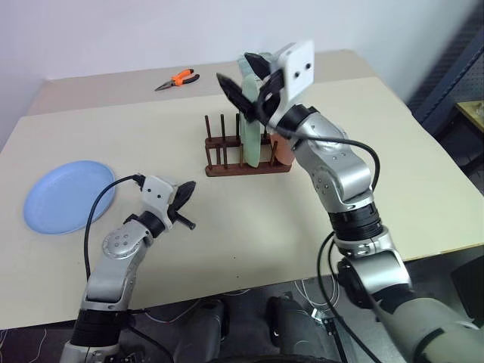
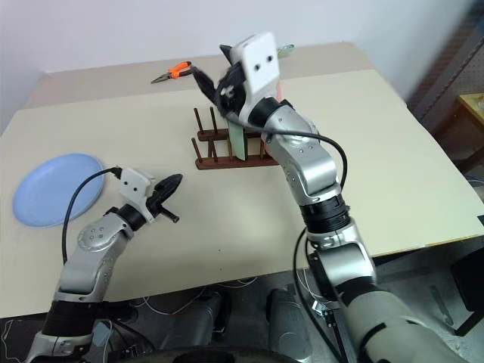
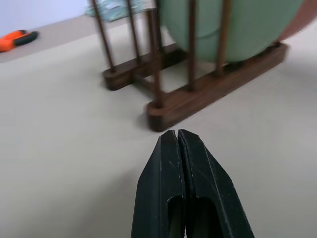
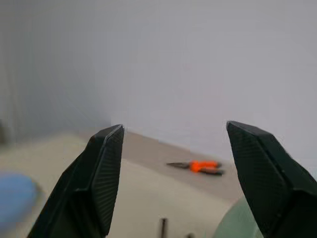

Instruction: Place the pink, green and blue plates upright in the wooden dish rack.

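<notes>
The table [image 1: 227, 257] carries a dark wooden dish rack [image 1: 246, 162] near its middle. The blue plate [image 1: 68, 197] lies flat well to the left of the rack, by the table's left edge. The green plate [image 1: 251, 132] stands upright between the rack's pegs, with the pink plate [image 1: 281, 150] upright just behind it at the rack's right end. The right gripper [image 1: 243, 76] hangs above the rack, fingers spread wide and holding nothing. The left gripper [image 1: 185, 193] sits low in front of the rack, fingers pressed together, empty. Orange-handled pliers [image 1: 178, 79] lie beyond the rack.
</notes>
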`<act>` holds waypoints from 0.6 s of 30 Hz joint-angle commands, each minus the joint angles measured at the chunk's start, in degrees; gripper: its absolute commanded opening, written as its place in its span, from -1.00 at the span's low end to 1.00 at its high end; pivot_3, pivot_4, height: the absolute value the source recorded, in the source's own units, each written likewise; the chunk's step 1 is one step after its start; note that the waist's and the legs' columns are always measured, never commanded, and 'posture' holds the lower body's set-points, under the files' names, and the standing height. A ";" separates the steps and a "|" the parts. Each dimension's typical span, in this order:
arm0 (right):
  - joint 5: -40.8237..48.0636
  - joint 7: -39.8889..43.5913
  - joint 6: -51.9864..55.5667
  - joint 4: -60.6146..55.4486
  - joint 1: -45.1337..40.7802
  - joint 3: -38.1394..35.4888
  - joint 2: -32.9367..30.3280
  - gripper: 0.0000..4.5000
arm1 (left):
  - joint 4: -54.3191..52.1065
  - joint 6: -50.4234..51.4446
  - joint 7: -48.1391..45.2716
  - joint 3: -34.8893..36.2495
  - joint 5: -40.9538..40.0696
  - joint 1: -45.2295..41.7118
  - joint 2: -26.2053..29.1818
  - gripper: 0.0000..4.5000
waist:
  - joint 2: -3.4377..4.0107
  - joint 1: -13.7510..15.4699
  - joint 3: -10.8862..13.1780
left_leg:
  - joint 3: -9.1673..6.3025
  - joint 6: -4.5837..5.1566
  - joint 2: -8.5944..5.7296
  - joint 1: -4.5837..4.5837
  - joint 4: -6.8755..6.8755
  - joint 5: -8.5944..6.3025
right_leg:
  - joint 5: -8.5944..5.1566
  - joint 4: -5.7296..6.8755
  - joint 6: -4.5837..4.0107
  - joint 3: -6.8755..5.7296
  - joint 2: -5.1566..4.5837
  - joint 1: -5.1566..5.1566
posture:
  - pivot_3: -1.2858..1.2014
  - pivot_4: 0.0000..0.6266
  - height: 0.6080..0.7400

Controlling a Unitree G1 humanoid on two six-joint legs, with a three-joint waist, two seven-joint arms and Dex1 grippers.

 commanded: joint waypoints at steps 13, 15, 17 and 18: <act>-17.38 13.47 -20.83 0.85 2.74 11.36 -1.84 1.00 | -4.53 22.00 42.21 38.17 2.27 -4.69 -3.49 0.95 | -0.24 0.58 0.01 | -0.06 -0.12 -0.02 0.00 0.06 0.02 | 0.01 0.01 0.01 -0.04 -0.02 0.04 | 0.03 -0.52 1.00; -17.65 13.96 -21.37 1.08 3.25 11.51 -1.05 1.00 | -6.16 25.83 43.81 41.35 -0.53 -4.93 -5.66 0.95 | -0.43 0.66 -0.10 | -0.19 -0.17 -0.02 0.00 0.10 0.05 | 0.01 -0.01 0.01 -0.16 -0.02 0.13 | 0.03 -0.52 1.00; -17.95 14.35 -21.85 1.35 3.58 11.51 -0.54 1.00 | -7.25 28.60 44.02 43.59 -3.76 -5.36 -7.23 0.95 | -0.48 0.62 -0.12 | -0.21 -0.19 -0.03 0.03 0.12 0.05 | 0.01 -0.02 0.01 -0.18 -0.02 0.18 | 0.03 -0.52 1.00; -18.07 14.48 -22.07 1.39 3.73 11.49 -0.32 1.00 | -7.46 30.90 43.66 44.84 -6.76 -5.97 -8.30 0.95 | -0.53 0.56 -0.13 | -0.22 -0.19 -0.03 0.03 0.12 0.05 | 0.01 -0.02 0.01 -0.19 -0.02 0.19 | 0.03 -0.52 1.00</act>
